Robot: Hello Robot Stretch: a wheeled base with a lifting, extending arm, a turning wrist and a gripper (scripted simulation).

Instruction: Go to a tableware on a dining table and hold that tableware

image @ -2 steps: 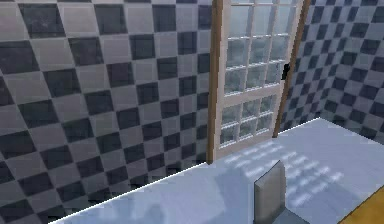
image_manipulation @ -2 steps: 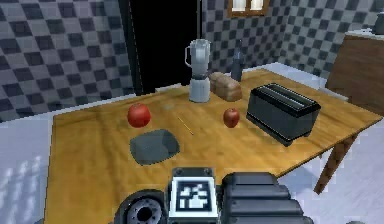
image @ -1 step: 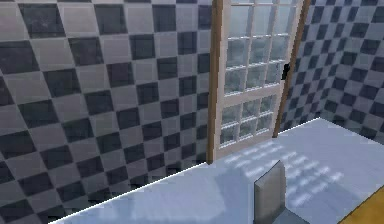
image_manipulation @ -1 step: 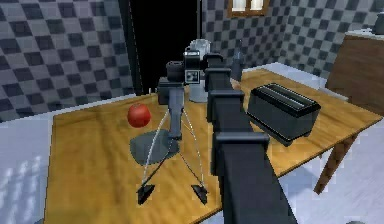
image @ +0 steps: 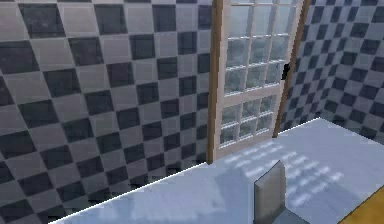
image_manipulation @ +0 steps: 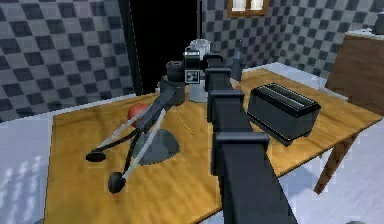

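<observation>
On the wooden dining table (image_manipulation: 80, 125), in the arm side view, my arm (image_manipulation: 240, 150) runs up from the bottom edge as a dark square bar and hides the middle of the tabletop behind it. At its far end are two small white squares (image_manipulation: 182, 72) with black marks too small to read. Left of them is my gripper (image_manipulation: 108, 169), its two thin fingers (image_manipulation: 130, 135) slanting down toward the near left of the table.

The fingers cross a flat grey round piece (image_manipulation: 165, 150), shaped like a plate, that lies on the wood just left of the arm. I cannot tell whether I am grasping it, touching it or only above it. Just behind the fingers is a red rounded thing (image_manipulation: 140, 106), partly covered by them. It could be a bowl or a fruit, and I cannot see whether anything is in it.

A pale grey object (image_manipulation: 198, 92) stands by the end of the arm, mostly hidden. Right of the arm a black toaster (image_manipulation: 283, 110) sits on the table. Beyond the table are a dark doorway (image_manipulation: 165, 40), a window (image_manipulation: 250, 6) cut off at the top edge, and a wooden cabinet (image_manipulation: 362, 65) cut off at the right.

In the forward view, a checkered wall (image: 100, 90) meets a glazed door (image: 255, 70) in a wooden frame. A grey upright slab (image: 270, 190), perhaps a chair back, is cut off at the bottom edge.
</observation>
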